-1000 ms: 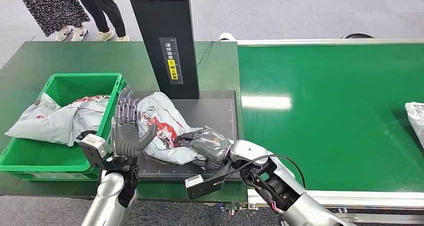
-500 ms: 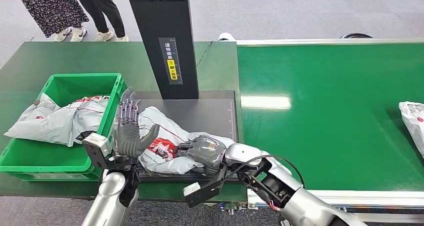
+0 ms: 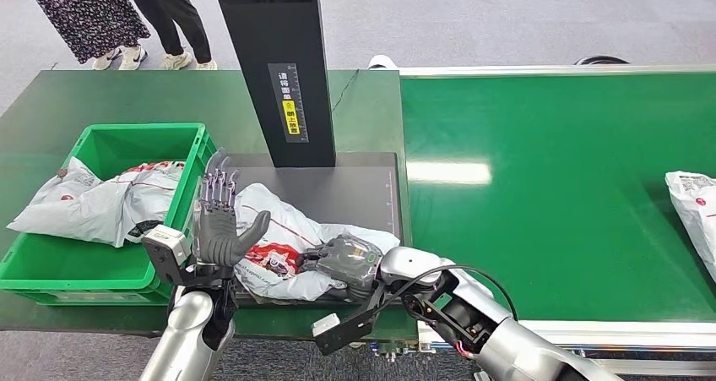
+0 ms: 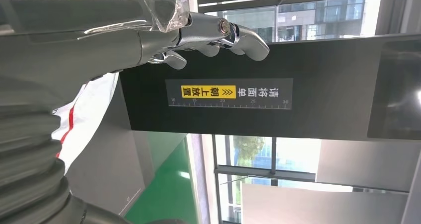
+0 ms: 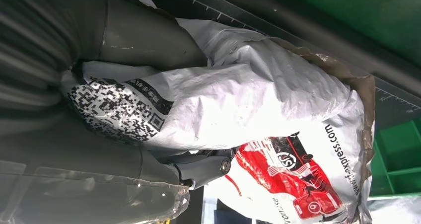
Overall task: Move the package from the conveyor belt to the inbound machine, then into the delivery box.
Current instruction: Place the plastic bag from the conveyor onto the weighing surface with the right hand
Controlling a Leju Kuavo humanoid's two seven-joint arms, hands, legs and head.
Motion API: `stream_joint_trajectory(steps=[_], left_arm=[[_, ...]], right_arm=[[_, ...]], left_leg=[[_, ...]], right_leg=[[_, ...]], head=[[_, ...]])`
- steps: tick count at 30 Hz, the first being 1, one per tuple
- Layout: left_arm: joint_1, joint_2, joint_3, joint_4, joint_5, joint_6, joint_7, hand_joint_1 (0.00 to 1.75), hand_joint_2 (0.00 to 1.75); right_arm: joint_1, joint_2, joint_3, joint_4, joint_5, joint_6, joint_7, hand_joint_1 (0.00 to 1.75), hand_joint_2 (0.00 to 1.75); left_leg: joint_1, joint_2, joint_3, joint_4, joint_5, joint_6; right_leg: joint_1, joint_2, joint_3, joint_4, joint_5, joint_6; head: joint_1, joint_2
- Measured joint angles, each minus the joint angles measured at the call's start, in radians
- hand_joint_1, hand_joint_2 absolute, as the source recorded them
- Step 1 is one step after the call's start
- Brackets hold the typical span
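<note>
Two people [image 3: 118,13] stand far back on the grey floor, past the dark green table [image 3: 101,102]. On the left side of that table sits the green delivery box [image 3: 51,267], and a grey bag [image 3: 93,199] with red print lies in it and hangs over its rim. Just to the right of the box is the left hand [image 3: 221,225]. It is held upright with its fingers [image 3: 218,187] spread apart, and it holds nothing. Its thumb side is right next to the package [image 3: 287,242], but I cannot tell if it touches. The package is a white plastic bag with red pictures and a black code square. It lies flat on the dark plate of the inbound machine [image 3: 355,191], in front of the tall black post [image 3: 279,60] with the yellow label. The right hand [image 3: 344,261] grips the right end of the package, with the thumb on one side and the fingers [image 5: 198,167] on the other. To the right runs the green conveyor belt [image 3: 549,187]. At its far right edge lies another white bag [image 3: 694,208].
</note>
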Motion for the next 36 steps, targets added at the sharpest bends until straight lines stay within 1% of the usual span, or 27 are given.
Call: stream_joint_trajectory(steps=[5, 10, 12, 16, 20, 24, 28, 31, 34, 36], left_arm=[[0.000, 0.000, 0.000, 0.001, 0.000, 0.000, 0.000, 0.00, 1.75], [-0.005, 0.000, -0.001, 0.006, 0.000, 0.000, 0.000, 0.00, 1.75], [-0.011, 0.000, -0.001, 0.011, 0.000, 0.000, 0.000, 0.00, 1.75], [-0.014, 0.000, -0.005, 0.017, 0.002, -0.001, 0.001, 0.00, 1.75], [-0.014, 0.000, -0.011, 0.017, 0.003, -0.002, 0.001, 0.00, 1.75], [-0.015, 0.000, -0.017, 0.018, 0.003, -0.004, 0.003, 0.00, 1.75], [-0.018, -0.001, -0.019, 0.020, 0.003, -0.005, 0.004, 0.00, 1.75], [-0.020, -0.002, -0.019, 0.020, 0.002, -0.007, 0.005, 0.00, 1.75], [-0.021, -0.002, -0.019, 0.020, -0.002, -0.009, 0.008, 0.00, 1.75], [-0.024, -0.002, -0.019, 0.020, -0.003, -0.010, 0.010, 0.00, 1.75]], right_arm=[[-0.001, 0.000, 0.004, 0.003, 0.000, 0.002, 0.004, 1.75, 1.75], [-0.019, 0.002, 0.020, 0.031, -0.001, 0.068, 0.050, 1.75, 1.75], [-0.034, 0.007, 0.035, 0.058, 0.014, 0.070, 0.064, 1.75, 1.75], [-0.058, 0.016, 0.079, 0.101, 0.099, -0.002, 0.090, 1.75, 1.75], [-0.073, 0.023, 0.119, 0.128, 0.164, -0.078, 0.091, 1.75, 1.75], [-0.076, 0.024, 0.143, 0.146, 0.222, -0.164, 0.117, 0.00, 1.75], [-0.076, 0.023, 0.152, 0.167, 0.274, -0.228, 0.156, 0.00, 1.75], [-0.076, 0.024, 0.155, 0.175, 0.296, -0.266, 0.168, 0.00, 1.75], [-0.076, 0.028, 0.146, 0.178, 0.290, -0.287, 0.160, 0.00, 1.75], [-0.075, 0.032, 0.130, 0.178, 0.260, -0.290, 0.137, 0.00, 1.75]], left_leg=[[0.000, 0.000, 0.000, 0.000, 0.000, 0.000], [0.000, 0.000, 0.000, 0.000, 0.000, 0.000], [0.000, 0.000, 0.001, 0.000, 0.000, 0.000], [0.000, 0.000, 0.002, 0.000, 0.000, 0.000], [0.000, 0.000, 0.002, 0.000, 0.000, 0.000], [0.000, 0.000, 0.002, 0.000, 0.000, 0.000], [0.000, 0.000, 0.002, 0.000, 0.000, 0.000], [0.000, 0.000, 0.002, 0.000, 0.000, 0.000], [0.000, 0.000, 0.002, 0.000, 0.000, 0.000], [0.000, 0.000, 0.002, 0.000, 0.000, 0.000]], right_leg=[[0.000, 0.000, 0.000, 0.000, 0.000, 0.000], [0.000, 0.000, 0.000, 0.000, 0.000, 0.000], [0.000, 0.000, 0.001, 0.000, 0.000, 0.000], [0.000, 0.000, 0.002, 0.000, 0.000, 0.000], [0.000, 0.000, 0.002, 0.000, 0.000, 0.000], [0.000, 0.000, 0.002, 0.000, 0.001, 0.001], [0.000, 0.000, 0.002, 0.000, 0.001, 0.001], [0.000, 0.000, 0.002, 0.000, 0.001, 0.001], [0.000, 0.000, 0.002, 0.000, 0.001, 0.001], [0.000, 0.000, 0.002, 0.000, 0.001, 0.001]], head=[[0.000, 0.000], [0.000, 0.000], [0.000, 0.000], [0.000, 0.000], [0.000, 0.000], [0.000, 0.000], [0.000, 0.000], [0.000, 0.000], [0.000, 0.000], [0.000, 0.000]])
